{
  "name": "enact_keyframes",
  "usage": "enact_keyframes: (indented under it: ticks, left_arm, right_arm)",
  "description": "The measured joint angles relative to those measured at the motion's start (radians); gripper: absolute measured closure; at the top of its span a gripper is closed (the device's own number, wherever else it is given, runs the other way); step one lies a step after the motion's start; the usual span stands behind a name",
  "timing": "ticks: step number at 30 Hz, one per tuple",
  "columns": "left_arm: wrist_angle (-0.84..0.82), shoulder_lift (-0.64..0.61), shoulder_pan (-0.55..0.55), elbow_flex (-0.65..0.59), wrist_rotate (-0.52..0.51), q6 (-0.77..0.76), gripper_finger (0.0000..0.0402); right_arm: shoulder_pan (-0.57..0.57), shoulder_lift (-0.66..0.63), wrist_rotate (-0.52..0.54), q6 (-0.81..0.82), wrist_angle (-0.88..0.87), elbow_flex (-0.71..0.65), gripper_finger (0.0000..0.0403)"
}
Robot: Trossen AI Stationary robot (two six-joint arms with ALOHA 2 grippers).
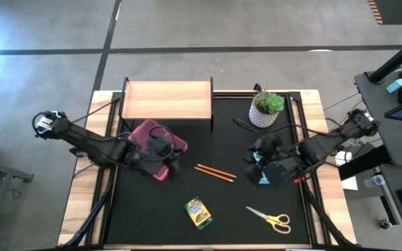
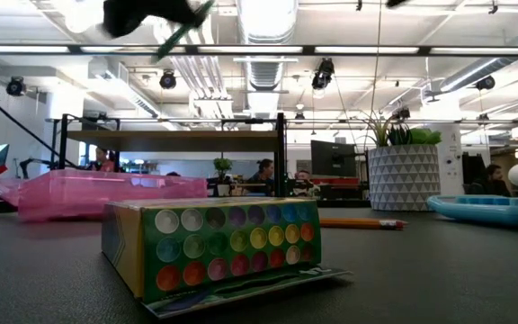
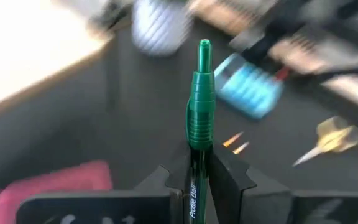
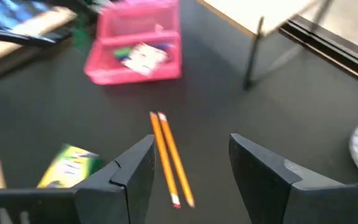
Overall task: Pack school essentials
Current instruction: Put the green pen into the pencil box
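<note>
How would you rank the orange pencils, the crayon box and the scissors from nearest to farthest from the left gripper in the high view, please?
From the left gripper, over the pink box:
1. Orange pencils, toward the middle.
2. Crayon box, near the front edge.
3. Scissors, front right.

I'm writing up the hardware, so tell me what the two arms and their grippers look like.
Both arms are dark, slim and jointed, with black cables trailing back toward the table's sides. The left arm has a pale fitting at its base end. The left gripper has two black, blocky, wedge-shaped fingers. The right gripper has matching flat black fingers with angular tips.
</note>
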Motion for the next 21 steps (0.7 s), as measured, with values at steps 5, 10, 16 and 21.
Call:
enact_keyframes:
  ticks: [5, 10, 16, 21]
  left_arm:
    - [-0.414, -0.005, 0.007, -0.033, 0.006, -0.286, 0.0379]
    - [-0.416, 0.04, 0.031, -0.136, 0.156, -0.364, 0.0379]
    - [-0.39, 0.109, 0.073, -0.192, 0.187, -0.364, 0.0379]
    - [-0.373, 0.159, 0.116, -0.204, 0.186, -0.316, 0.0379]
  right_arm:
    - [-0.074, 0.032, -0.07, 0.016, -0.006, -0.066, 0.0211]
    - [-0.181, 0.069, -0.23, -0.021, 0.038, -0.154, 0.0211]
    - [-0.275, 0.128, -0.413, -0.145, 0.29, -0.273, 0.0211]
    - [-0.31, 0.202, -0.454, -0.183, 0.426, -0.334, 0.0212]
